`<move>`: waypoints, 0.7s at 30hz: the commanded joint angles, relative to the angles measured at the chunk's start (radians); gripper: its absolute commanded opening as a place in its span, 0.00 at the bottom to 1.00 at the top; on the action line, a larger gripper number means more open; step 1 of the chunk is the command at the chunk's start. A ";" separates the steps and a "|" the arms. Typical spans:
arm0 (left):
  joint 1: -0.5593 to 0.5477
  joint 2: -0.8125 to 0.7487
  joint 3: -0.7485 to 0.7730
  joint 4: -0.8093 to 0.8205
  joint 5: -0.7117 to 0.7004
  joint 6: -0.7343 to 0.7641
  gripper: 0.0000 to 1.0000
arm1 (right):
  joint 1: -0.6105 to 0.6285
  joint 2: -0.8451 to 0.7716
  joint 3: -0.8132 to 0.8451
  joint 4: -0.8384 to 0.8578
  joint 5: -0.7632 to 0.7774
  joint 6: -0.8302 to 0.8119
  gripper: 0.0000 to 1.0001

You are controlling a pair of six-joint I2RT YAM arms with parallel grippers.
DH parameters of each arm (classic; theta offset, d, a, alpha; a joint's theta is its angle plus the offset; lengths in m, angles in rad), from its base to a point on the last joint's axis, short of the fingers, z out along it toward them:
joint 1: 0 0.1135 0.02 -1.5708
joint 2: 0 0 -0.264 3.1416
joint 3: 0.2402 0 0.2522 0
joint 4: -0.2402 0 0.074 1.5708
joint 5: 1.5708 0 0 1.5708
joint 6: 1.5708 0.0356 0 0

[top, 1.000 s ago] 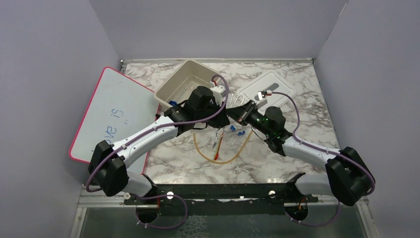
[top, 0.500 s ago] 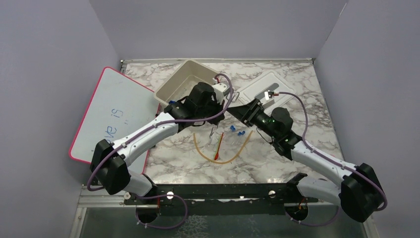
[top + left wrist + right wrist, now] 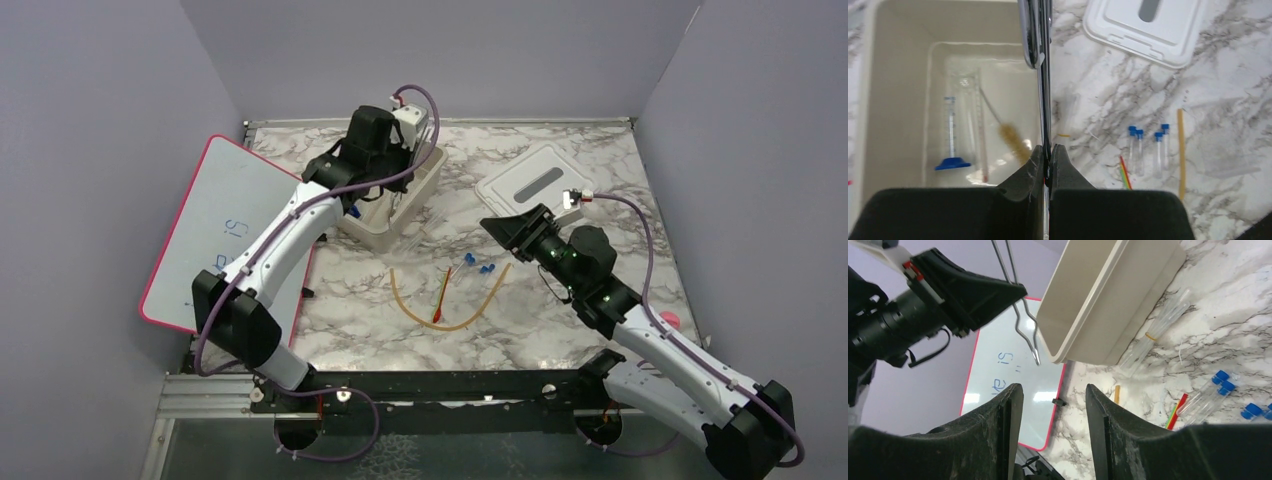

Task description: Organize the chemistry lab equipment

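- The left gripper [image 3: 1047,152] is clamped shut on the metal tongs [image 3: 1040,45], which hang from its fingertips over the beige tub [image 3: 383,218], along the wall on the lid side. Whether the tongs' tips sit inside the rim, I cannot tell.
- Inside the tub lie a blue-based vial [image 3: 951,145] and a tan bristle brush [image 3: 1013,141], side by side on the floor.
- The right gripper [image 3: 1053,390] is spread open with nothing between its fingers, hovering off the table near the middle.
- On the marble table [image 3: 600,190] lie the curved amber rubber tube [image 3: 455,325] and, inside its bend, the red-tipped dropper [image 3: 442,298].
- The blue-capped clear tubes [image 3: 1137,150] lie just beside the dropper; a banded bundle of clear tubes [image 3: 1153,335] lies beside the tub's outer wall.
- The white lid [image 3: 535,180] lies flat beyond the right gripper, and the whiteboard [image 3: 240,215] lies on the tub's other side.
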 commanded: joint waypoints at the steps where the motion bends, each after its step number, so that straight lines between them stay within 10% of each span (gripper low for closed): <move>1: 0.087 0.068 0.186 -0.145 -0.054 0.192 0.00 | 0.001 -0.024 -0.002 -0.076 0.035 -0.023 0.54; 21: 0.183 0.498 0.401 -0.273 0.116 0.392 0.00 | 0.002 -0.011 -0.024 -0.113 0.004 0.011 0.54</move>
